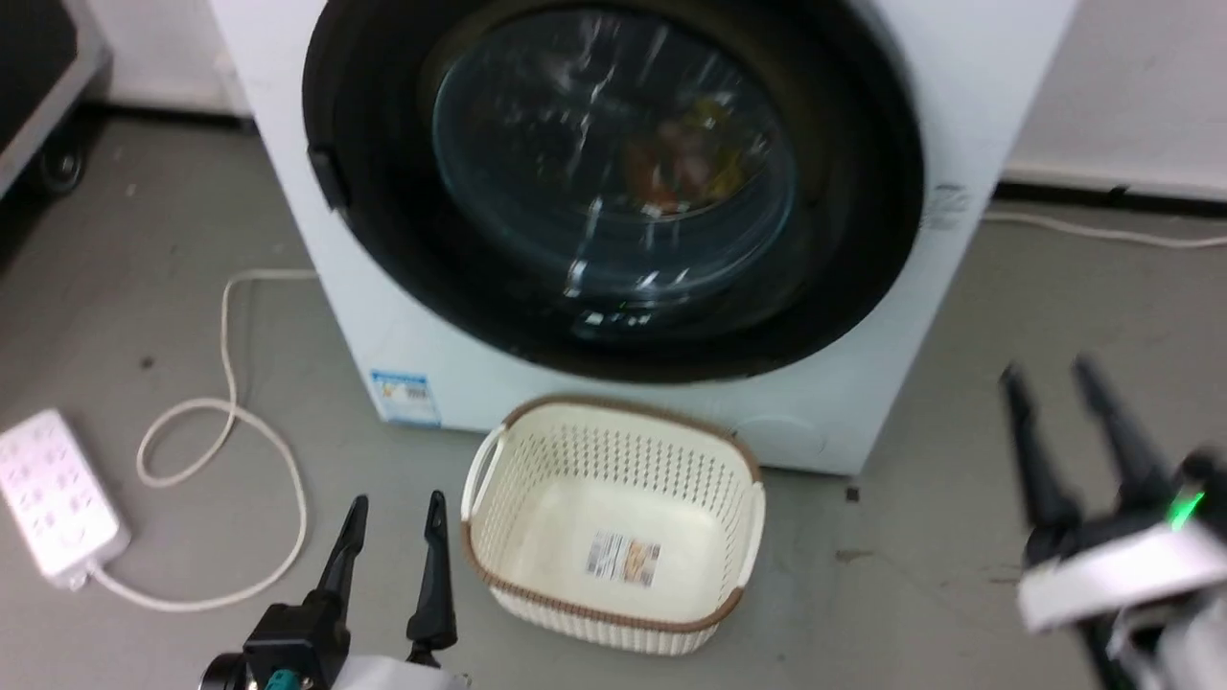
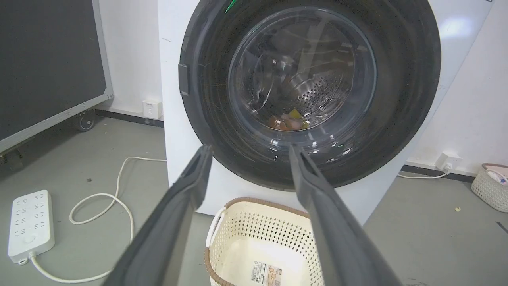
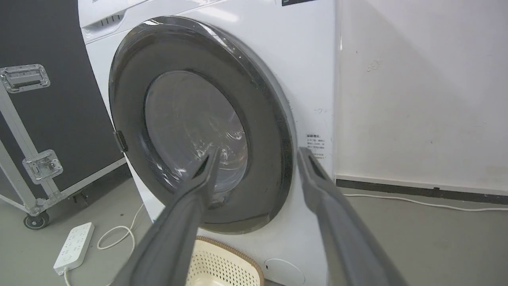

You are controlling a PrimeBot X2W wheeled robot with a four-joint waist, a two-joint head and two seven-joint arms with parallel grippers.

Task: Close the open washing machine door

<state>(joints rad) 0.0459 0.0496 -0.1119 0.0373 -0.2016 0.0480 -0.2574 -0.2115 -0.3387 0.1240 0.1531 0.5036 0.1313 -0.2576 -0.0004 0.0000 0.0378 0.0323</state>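
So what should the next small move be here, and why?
Probably just rest both arms: the washing machine door looks flush against the washing machine front, and the left claw and right claw hang open, clear of it. Whether it has latched, I cannot tell.

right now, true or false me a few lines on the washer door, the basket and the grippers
1. The washing machine door lies shut against the washing machine. True.
2. The basket holds laundry. False: it holds just a label sticker.
3. The left gripper and right gripper have open, empty jaws. True.
4. The power strip lies to the robot's right. False: it lies to its left.
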